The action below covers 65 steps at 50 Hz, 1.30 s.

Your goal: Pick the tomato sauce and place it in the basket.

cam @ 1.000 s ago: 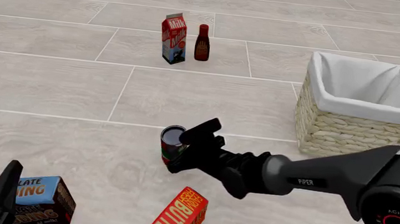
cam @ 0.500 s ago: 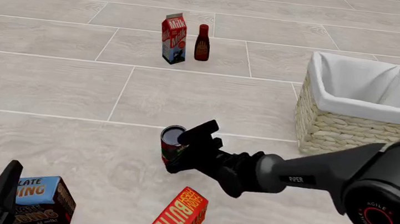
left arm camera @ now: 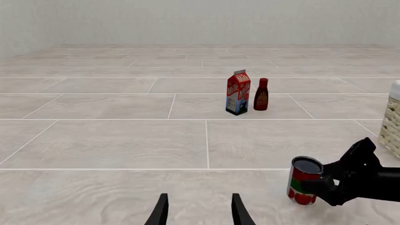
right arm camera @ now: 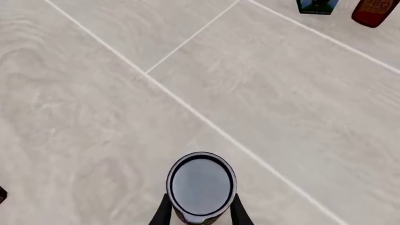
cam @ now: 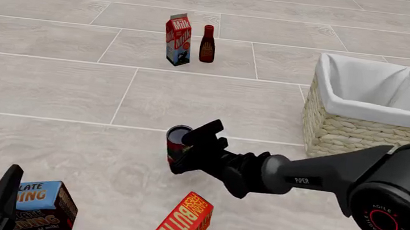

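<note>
- tomato sauce (cam: 177, 145) is held upright just off the bench (cam: 55, 88), center-ish and on the near side, w/ the right gripper (cam: 188, 149) wrapped around it
- right wrist view shows one finger on each side of the can, right up against its sides, so looks like it's pinching the can. can't 100% confirm firm contact tho
- can's base looks like it's just off the bench, so I'd say grasp is done and the lift has just begun
- basket (cam: 340, 132) sits off to the right and a bit further back, well apart from the can. nothing visible inside it but the white lining
- left: finish the lift, carry over to the right, get above the rim, drop it in. so roughly the first third done imo
- left gripper (left arm camera: 198, 211) is parked at the near-left corner, fingers spread w/ nothing between them, just beside the chocolate box (cam: 24, 203)
- milk carton (cam: 178, 39), dark bottle (cam: 207, 44) at the back and butter box (cam: 182, 221) up front are out of the carry path
</note>
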Available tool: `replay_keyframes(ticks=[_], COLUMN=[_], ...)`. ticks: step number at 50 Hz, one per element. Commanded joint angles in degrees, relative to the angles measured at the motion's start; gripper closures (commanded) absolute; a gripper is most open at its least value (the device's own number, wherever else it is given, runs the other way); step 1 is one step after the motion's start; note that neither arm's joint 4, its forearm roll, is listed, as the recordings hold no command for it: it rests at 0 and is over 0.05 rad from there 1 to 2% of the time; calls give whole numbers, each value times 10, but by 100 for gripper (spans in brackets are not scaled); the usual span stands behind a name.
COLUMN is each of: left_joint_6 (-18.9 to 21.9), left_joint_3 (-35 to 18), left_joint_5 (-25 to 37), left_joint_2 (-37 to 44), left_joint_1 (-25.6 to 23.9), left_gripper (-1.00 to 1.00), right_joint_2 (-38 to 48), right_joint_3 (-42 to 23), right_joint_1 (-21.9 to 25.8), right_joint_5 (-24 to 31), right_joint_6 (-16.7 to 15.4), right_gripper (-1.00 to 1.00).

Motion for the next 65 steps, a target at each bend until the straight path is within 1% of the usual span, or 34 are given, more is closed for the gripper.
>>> replay_keyframes(ticks=[1,35,49,65], left_joint_6=[0,0,0,0], left_joint_3=[0,0,0,0], left_joint_5=[0,0,0,0], left_joint_2=[0,0,0,0], left_joint_1=[0,0,0,0], left_gripper=[-100,-100,-100,-100], right_joint_2=[-16,-100,-135,-172], right_joint_3=[2,29,44,59], right_joint_1=[-2,-39,-56,-77], right_joint_5=[4,37,45,55], right_joint_6=[0,-44,-38,-50], right_gripper=[100,100,100,100])
